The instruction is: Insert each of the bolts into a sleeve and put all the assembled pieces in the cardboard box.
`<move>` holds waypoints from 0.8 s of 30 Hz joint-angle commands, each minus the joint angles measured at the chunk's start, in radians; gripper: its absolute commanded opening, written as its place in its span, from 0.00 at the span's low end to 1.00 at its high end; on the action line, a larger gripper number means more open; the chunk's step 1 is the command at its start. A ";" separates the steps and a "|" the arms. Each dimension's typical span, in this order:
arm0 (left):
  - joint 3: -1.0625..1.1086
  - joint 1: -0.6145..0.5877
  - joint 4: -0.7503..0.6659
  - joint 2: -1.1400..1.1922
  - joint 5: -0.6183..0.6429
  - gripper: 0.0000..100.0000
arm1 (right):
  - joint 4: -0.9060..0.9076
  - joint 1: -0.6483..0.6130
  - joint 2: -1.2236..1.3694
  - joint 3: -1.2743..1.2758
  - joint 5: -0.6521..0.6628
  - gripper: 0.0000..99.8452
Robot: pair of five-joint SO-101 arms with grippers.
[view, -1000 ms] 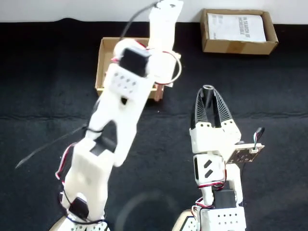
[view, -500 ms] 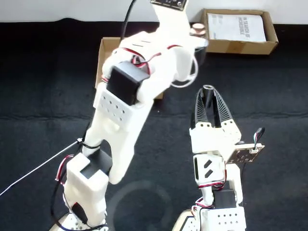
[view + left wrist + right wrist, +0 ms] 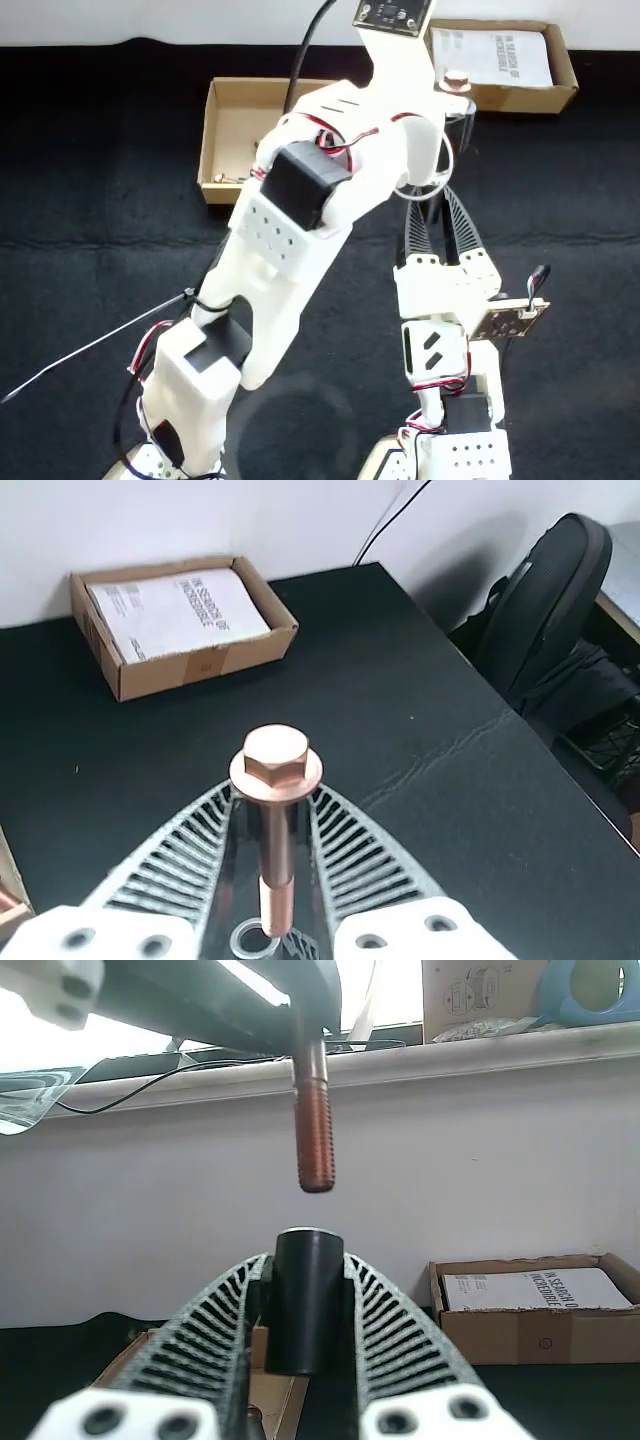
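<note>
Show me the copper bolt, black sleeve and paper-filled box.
copper bolt [image 3: 275,758]: left wrist view, hex head.
black sleeve [image 3: 308,1305]: right wrist view, side wall.
paper-filled box [image 3: 500,98]: high view, front wall.

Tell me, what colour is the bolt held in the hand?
The bolt is copper-coloured, best seen in the left wrist view.

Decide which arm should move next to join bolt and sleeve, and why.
Left, probably. The left gripper holds the bolt threads-down above the sleeve, which the right gripper holds upright; lowering the bolt should seat it.
</note>
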 commanded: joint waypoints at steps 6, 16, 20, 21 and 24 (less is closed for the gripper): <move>-0.028 0.002 -0.017 0.019 0.009 0.01 | -0.015 -0.001 -0.004 0.136 -0.008 0.01; -0.028 -0.019 0.035 0.024 0.003 0.01 | -0.016 0.027 -0.004 0.134 -0.008 0.01; -0.030 -0.024 0.087 0.024 0.003 0.01 | -0.015 0.027 -0.004 0.134 -0.008 0.01; -0.028 -0.024 0.098 0.024 0.003 0.01 | -0.015 0.025 -0.004 0.134 -0.008 0.01; -0.027 -0.024 0.115 0.027 0.006 0.01 | -0.015 0.022 -0.004 0.134 -0.008 0.01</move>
